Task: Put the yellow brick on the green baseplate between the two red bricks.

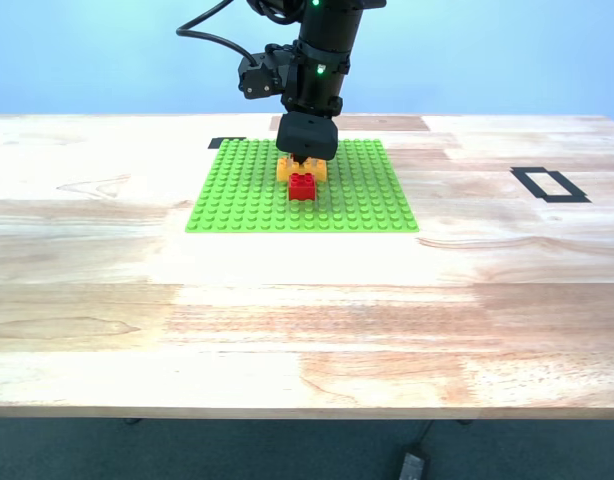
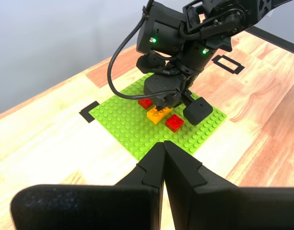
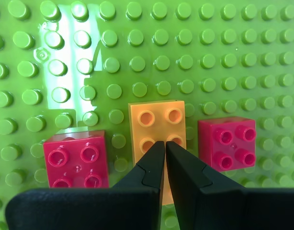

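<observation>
Closest to the lens, second gripper (image 3: 164,143), fingertips pressed together, empty, resting on the yellow brick (image 3: 155,125). Brick seated on the green baseplate (image 3: 195,57), between the two red bricks (image 3: 76,158) (image 3: 227,143), a stud row of gap to each. Placement looks done; pressing home or release seems in hand. Next: lift straight up off the brick without dragging it. First gripper (image 2: 163,151) closed too, well back from the baseplate over the surface (image 1: 307,330).
</observation>
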`<state>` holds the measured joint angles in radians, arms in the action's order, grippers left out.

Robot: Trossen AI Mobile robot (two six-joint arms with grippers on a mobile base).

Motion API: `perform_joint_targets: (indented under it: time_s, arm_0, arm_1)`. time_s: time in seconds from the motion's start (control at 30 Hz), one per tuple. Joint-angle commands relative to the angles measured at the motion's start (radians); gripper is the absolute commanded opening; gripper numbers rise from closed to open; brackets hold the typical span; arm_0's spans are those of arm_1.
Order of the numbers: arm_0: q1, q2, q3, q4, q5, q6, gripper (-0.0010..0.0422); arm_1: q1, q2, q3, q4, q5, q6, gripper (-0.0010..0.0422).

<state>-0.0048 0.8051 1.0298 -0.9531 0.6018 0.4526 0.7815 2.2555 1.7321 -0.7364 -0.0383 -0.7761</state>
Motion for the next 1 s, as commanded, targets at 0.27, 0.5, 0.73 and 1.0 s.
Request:
perform_joint_targets:
  time_s: [0.27, 0.5, 0.73, 1.0]
  arm_0:
    - [0.000, -0.006, -0.001, 0.022, -0.105, 0.000, 0.0000]
    - [0.000, -0.036, -0.003, 0.072, -0.104, -0.004, 0.0000]
    - [0.001, -0.062, -0.011, 0.253, -0.131, -0.097, 0.0000]
    - [0.002, -0.135, -0.086, 0.505, -0.354, -0.193, 0.0000]
  arm_1:
    - [-0.019, -0.189, 0.057, 0.017, 0.022, -0.002, 0.0011]
    - [-0.108, -0.389, 0.082, 0.008, 0.050, 0.021, 0.0011]
    - [-0.278, -0.652, 0.035, 0.013, 0.045, 0.144, 0.0011]
    - [-0.478, -1.073, -0.335, 0.233, 0.041, 0.317, 0.0011]
